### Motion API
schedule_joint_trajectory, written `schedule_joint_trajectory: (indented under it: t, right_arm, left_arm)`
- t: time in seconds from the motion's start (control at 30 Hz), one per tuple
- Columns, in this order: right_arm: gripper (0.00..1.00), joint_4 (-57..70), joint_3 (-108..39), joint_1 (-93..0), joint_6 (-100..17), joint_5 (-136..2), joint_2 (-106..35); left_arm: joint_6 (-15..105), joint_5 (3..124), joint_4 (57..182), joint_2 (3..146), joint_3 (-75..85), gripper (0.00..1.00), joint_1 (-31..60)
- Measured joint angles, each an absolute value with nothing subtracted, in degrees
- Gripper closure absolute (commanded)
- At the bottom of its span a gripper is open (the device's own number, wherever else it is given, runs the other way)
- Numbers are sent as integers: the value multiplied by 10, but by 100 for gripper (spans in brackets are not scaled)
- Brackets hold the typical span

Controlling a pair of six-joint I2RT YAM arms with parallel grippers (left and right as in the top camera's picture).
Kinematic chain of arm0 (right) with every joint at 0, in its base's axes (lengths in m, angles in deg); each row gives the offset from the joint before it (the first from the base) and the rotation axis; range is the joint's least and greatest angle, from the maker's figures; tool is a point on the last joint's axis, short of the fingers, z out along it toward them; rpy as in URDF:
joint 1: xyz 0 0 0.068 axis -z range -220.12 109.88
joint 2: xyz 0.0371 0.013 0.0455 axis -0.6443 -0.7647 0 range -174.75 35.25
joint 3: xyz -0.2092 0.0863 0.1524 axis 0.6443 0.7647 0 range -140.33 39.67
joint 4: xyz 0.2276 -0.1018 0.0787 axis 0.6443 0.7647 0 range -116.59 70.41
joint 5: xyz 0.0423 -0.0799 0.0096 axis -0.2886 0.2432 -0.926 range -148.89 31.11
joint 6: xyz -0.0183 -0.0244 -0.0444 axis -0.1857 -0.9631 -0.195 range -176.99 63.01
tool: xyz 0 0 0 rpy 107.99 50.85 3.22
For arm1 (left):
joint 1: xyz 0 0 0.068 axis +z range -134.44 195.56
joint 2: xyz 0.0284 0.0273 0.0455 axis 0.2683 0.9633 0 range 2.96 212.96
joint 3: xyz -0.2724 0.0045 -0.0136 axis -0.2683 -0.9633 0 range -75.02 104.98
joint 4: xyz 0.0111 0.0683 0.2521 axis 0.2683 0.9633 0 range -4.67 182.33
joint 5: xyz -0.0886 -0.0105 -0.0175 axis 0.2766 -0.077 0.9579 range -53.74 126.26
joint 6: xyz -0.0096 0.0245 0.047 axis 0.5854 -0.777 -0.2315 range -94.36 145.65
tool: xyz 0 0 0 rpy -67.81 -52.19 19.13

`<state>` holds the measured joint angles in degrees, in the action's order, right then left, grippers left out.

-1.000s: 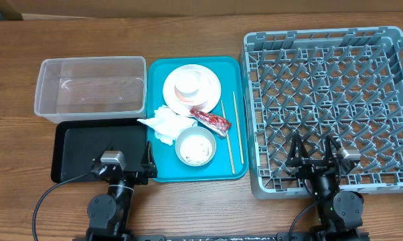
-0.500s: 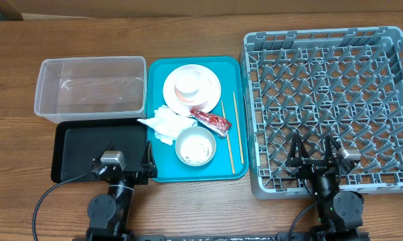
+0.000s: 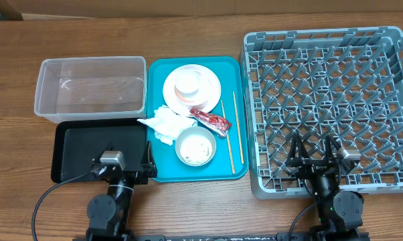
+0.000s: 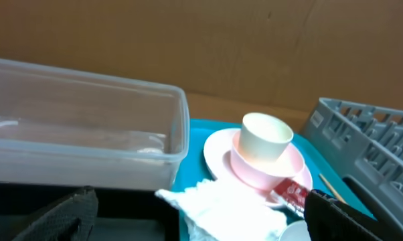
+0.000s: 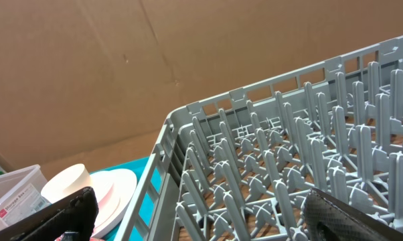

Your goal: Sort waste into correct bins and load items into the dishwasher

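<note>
On the teal tray a small white cup stands in a pink bowl on a plate. Below them lie a crumpled napkin, a red wrapper, a white bowl holding rice, and two chopsticks. The clear tub and black tray sit to the left, and the grey dish rack to the right. My left gripper hangs open over the black tray's near right corner. The right gripper is open and empty above the rack's front edge.
The left wrist view shows the tub, the cup, the napkin and the wrapper ahead. A brown cardboard wall stands behind the table. Upright pegs fill the rack in the right wrist view.
</note>
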<state>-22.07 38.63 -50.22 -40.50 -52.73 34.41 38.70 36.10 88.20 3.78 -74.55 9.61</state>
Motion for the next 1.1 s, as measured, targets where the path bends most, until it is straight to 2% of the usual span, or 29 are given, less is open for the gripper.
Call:
schedule_joint_trajectory:
  t: [1.1]
  right_arm:
    - [0, -220, 386, -502, -405, -527, 344]
  left_arm:
    - [403, 385, 896, 38, -746, 0, 96]
